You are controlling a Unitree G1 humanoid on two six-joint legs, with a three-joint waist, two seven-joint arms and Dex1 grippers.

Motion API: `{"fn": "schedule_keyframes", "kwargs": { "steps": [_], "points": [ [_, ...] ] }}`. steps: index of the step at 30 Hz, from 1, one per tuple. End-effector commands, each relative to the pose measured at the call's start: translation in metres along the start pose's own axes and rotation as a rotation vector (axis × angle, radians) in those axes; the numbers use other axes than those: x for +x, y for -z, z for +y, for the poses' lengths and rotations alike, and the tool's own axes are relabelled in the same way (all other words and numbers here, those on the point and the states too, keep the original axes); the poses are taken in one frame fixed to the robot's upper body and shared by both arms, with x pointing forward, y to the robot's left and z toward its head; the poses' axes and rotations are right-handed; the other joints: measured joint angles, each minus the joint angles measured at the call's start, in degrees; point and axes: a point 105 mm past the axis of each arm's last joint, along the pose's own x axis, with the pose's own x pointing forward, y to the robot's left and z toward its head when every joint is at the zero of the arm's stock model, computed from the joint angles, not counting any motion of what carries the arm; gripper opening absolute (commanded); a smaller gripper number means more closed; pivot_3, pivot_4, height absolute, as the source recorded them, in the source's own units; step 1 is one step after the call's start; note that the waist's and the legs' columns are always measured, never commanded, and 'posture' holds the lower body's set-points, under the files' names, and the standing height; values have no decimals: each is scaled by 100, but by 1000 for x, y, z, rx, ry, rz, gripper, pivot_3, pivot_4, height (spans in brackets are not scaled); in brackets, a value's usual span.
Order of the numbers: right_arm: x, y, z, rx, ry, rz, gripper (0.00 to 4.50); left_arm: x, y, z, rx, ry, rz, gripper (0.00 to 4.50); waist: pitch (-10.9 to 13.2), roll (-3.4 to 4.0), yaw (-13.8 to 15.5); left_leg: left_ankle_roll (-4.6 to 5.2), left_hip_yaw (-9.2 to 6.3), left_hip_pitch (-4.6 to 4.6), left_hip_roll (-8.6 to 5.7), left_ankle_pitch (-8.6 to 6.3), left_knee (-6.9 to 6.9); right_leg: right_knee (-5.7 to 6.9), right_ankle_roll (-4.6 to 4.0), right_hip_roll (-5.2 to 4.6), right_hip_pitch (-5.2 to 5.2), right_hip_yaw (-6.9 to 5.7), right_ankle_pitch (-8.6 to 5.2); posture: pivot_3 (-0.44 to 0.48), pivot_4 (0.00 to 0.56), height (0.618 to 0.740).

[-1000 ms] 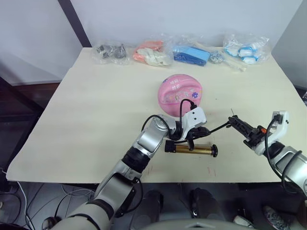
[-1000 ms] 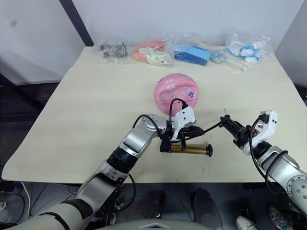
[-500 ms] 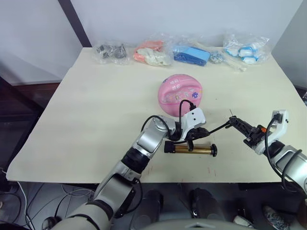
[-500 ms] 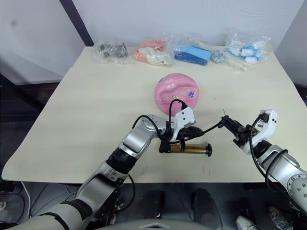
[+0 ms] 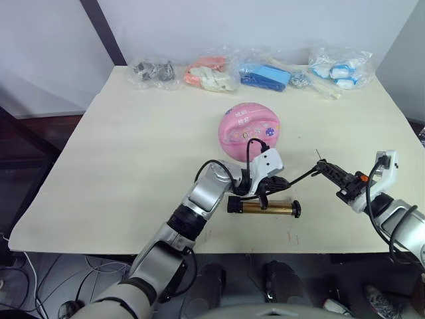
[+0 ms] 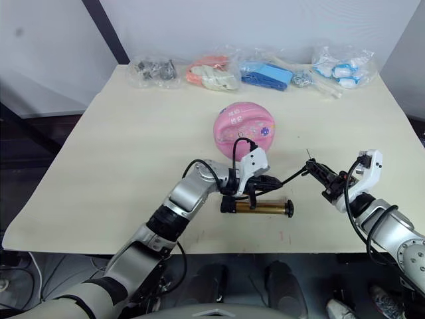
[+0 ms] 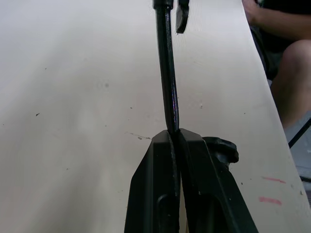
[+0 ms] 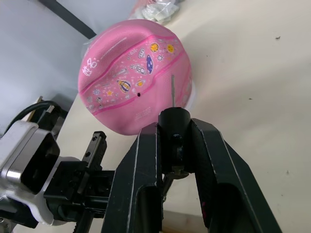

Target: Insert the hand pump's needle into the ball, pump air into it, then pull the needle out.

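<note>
Since a second ago, right tool (image 6: 317, 174) closed, pinching the needle (image 8: 172, 90). Left tool (image 5: 265, 194) grips the hose (image 7: 166, 73). Next: aim at ball (image 5: 250, 131) hole.

Bare table (image 5: 133, 153) all round the ball (image 5: 249, 129); bags (image 5: 252, 70) along the far edge

Even, bright overhead light; soft shadows hug objects on the pale surface (image 5: 133, 146). Head views are sharp. Wrist views blur on the near black fingers (image 7: 163, 194).
</note>
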Motion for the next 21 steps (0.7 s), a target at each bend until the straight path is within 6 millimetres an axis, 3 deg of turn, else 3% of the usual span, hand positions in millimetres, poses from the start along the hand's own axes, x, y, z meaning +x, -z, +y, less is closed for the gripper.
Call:
{"fn": "schedule_keyframes", "kwargs": {
  "steps": [1,6,8,12,18,21],
  "points": [
    [1,-8,10,-24,-45,6,314,-21,-20,5,15,-18,-78,1928,0,0,-7,0,0,0,0,0,0,0,0,0,-1,0,0,0,150,740],
    [5,-5,22,-45,-87,93,314,-61,-23,15,3,-38,-98,3829,1,1,-27,0,2,1,3,0,-2,0,-1,1,-1,2,0,0,150,740],
    [11,-11,26,-68,-86,133,314,-90,-21,27,-8,-84,-91,4410,1,1,-12,0,2,1,17,0,-2,-1,-1,3,-3,-1,0,0,150,740],
    [27,-18,36,-137,-102,252,314,-136,-13,48,-4,-179,-69,4500,7,1,-95,0,14,-2,16,0,-2,-1,-1,2,-11,7,1,0,150,740],
    [45,-20,60,-179,-154,362,314,-165,-16,70,25,-249,-68,4500,8,-1,-115,0,6,-22,21,0,-8,-1,-5,3,-31,1,2,0,150,740],
    [54,-22,72,-60,-188,373,314,-170,-23,83,53,-280,-59,4500,9,-7,-102,0,-1,-39,19,0,-6,-4,-5,-3,-41,-6,2,0,150,740]
  ]
}}
